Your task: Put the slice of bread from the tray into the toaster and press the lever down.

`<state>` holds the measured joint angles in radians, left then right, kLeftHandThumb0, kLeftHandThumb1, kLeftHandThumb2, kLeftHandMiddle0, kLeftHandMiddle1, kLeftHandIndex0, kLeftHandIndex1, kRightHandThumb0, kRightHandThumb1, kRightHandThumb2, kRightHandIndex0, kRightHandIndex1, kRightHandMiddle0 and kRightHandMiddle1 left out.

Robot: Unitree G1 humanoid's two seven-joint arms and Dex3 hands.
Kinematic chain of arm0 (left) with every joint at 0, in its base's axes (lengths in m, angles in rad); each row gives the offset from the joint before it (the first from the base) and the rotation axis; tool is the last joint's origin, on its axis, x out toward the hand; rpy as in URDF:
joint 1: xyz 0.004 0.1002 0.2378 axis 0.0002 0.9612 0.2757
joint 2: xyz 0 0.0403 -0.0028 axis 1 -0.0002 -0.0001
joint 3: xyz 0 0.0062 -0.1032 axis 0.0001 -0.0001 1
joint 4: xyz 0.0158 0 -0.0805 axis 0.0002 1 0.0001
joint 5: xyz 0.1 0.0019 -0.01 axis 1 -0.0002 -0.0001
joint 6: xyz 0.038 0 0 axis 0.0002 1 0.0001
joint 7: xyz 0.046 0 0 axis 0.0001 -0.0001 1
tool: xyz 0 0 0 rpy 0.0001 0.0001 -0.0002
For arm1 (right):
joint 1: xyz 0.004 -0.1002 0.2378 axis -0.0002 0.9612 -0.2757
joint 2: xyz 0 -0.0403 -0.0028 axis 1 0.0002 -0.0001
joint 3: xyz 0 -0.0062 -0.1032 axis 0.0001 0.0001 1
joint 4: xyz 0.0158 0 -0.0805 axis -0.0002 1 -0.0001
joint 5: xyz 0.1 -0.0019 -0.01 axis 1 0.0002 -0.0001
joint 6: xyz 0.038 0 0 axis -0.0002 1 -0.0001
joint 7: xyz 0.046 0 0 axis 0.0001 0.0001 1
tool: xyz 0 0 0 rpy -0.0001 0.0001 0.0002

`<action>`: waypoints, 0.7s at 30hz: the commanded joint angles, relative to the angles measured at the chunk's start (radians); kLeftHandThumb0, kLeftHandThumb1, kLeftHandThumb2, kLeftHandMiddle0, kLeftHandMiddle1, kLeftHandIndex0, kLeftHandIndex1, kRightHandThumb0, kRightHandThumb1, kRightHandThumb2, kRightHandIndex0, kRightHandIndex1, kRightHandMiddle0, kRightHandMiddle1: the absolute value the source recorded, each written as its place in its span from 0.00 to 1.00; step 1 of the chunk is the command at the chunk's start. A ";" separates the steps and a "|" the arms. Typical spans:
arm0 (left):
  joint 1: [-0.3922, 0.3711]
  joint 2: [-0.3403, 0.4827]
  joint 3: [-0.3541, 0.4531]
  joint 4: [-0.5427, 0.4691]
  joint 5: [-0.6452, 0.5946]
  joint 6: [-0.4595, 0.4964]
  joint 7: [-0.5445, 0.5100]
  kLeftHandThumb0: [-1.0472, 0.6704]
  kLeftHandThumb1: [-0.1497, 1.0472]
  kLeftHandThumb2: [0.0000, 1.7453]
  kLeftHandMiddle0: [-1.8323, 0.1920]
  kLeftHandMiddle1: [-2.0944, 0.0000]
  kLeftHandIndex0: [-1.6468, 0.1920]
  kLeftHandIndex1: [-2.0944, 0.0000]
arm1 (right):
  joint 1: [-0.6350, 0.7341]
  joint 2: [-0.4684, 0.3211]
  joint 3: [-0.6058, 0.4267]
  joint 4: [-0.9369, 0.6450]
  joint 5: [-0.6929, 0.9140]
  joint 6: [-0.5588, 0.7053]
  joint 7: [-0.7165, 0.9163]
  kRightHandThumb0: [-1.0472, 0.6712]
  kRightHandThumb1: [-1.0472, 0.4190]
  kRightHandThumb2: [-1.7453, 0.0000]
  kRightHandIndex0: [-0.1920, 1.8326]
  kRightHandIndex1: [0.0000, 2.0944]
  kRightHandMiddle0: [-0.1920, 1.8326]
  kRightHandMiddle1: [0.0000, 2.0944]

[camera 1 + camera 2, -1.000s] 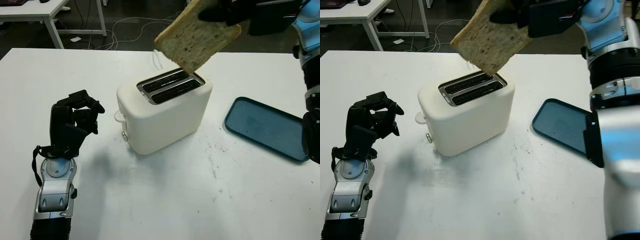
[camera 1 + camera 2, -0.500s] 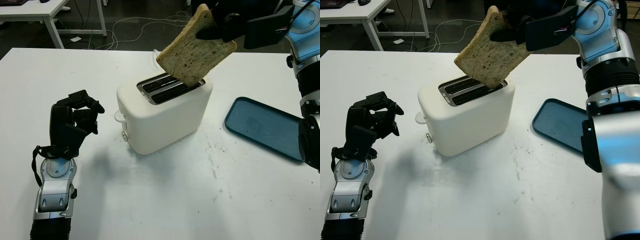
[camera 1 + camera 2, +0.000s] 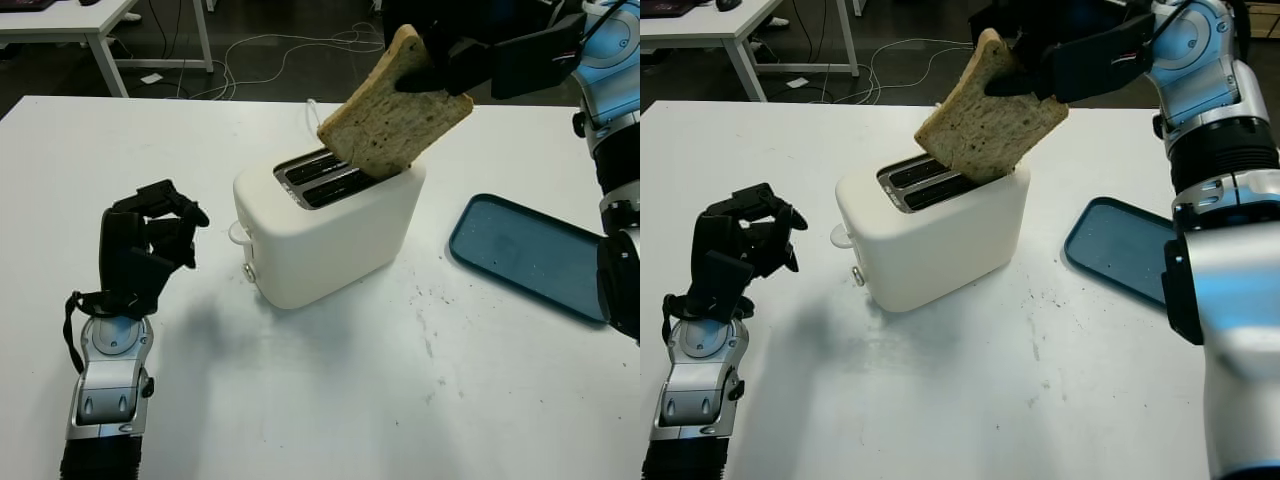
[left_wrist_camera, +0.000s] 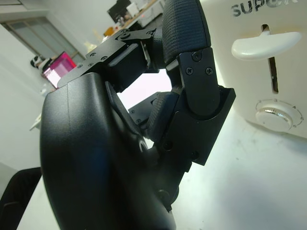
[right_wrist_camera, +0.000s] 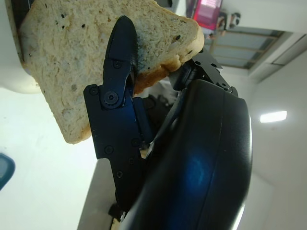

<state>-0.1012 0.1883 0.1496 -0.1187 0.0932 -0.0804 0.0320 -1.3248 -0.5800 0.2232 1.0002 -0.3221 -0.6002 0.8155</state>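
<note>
A white toaster (image 3: 330, 228) stands in the middle of the table, its two slots facing up. My right hand (image 3: 440, 62) is shut on a speckled slice of bread (image 3: 390, 120), held tilted above the toaster's right end. The slice's lower corner is at the mouth of the nearer slot. In the right wrist view a black finger (image 5: 115, 91) crosses the slice's face. My left hand (image 3: 150, 235) is above the table left of the toaster, fingers curled, holding nothing. The toaster's lever (image 4: 266, 44) and round dial (image 4: 273, 115) appear in the left wrist view; the lever is up.
A blue tray (image 3: 535, 255) lies bare on the table right of the toaster. Crumbs speckle the white table (image 3: 430, 330) near the toaster's front. Another desk and floor cables are beyond the far edge.
My right hand has brought the bread down and slightly right, from just above the toaster to its lower corner at the slot mouth. The left hand has not moved.
</note>
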 commanded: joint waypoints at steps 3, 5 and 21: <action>0.014 -0.001 0.002 -0.020 0.004 0.019 0.004 0.12 0.75 0.38 0.21 0.33 0.24 0.32 | -0.007 -0.009 0.033 -0.008 -0.033 -0.035 -0.020 0.36 0.09 0.73 0.56 0.83 0.41 0.83; 0.014 -0.001 0.003 -0.022 0.001 0.021 0.003 0.13 0.75 0.38 0.21 0.33 0.24 0.32 | -0.011 -0.003 0.043 -0.005 -0.034 -0.043 -0.007 0.36 0.09 0.74 0.56 0.83 0.41 0.83; 0.012 0.003 -0.001 -0.019 0.012 0.020 0.007 0.12 0.76 0.39 0.21 0.33 0.24 0.31 | 0.005 0.036 0.074 -0.157 -0.007 -0.016 0.101 0.34 0.09 0.74 0.62 0.83 0.47 0.83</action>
<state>-0.1006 0.1874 0.1482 -0.1304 0.1000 -0.0622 0.0383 -1.3250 -0.5467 0.2953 0.8640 -0.3428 -0.6269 0.9094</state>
